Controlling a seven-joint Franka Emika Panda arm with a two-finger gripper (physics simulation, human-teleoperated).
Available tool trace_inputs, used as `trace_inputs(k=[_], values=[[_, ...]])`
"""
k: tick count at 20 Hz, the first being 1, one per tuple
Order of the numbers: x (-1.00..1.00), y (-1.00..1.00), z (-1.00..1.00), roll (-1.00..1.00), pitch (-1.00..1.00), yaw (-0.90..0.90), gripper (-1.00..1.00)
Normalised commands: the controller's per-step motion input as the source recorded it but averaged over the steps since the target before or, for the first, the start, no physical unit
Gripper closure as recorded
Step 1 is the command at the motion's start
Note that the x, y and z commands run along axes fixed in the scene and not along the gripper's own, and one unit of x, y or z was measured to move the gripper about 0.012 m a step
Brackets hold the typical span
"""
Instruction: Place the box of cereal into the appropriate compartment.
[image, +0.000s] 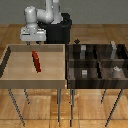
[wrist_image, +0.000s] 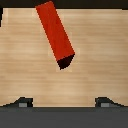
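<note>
The box of cereal (image: 36, 61) is a slim red box lying flat in the large light-wood tray (image: 17, 65), at the exterior view's left. In the wrist view the box (wrist_image: 56, 34) lies at a slant on the tray floor, with a dark end face showing. My gripper (image: 34, 43) hangs above the back of the tray, above the box and apart from it. It is open and empty; its gripper point (wrist_image: 64, 103) lies between two widely spread fingertips (wrist_image: 22, 102). The appropriate compartment (image: 105, 54) is the back cell at the bin's right, marked by a tall pale-grey block (image: 114, 49).
The dark-brown four-cell bin (image: 96, 61) stands to the exterior view's right of the tray. Its other cells hold short grey shapes (image: 85, 73). The robot's black base (image: 60, 31) stands behind the tray. Both containers rest on thin-legged stands.
</note>
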Motion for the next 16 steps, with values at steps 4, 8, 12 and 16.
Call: trace_inputs(k=[4, 8, 12, 16], values=[[1.00, 0.00, 0.00, 0.00, 0.00, 0.00, -1.00], [0.50, 0.00, 0.00, 0.00, 0.00, 0.00, -1.00], [0.00, 0.25, 0.00, 0.00, 0.00, 0.00, -1.00], [0.00, 0.25, 0.00, 0.00, 0.00, 0.00, -1.00]])
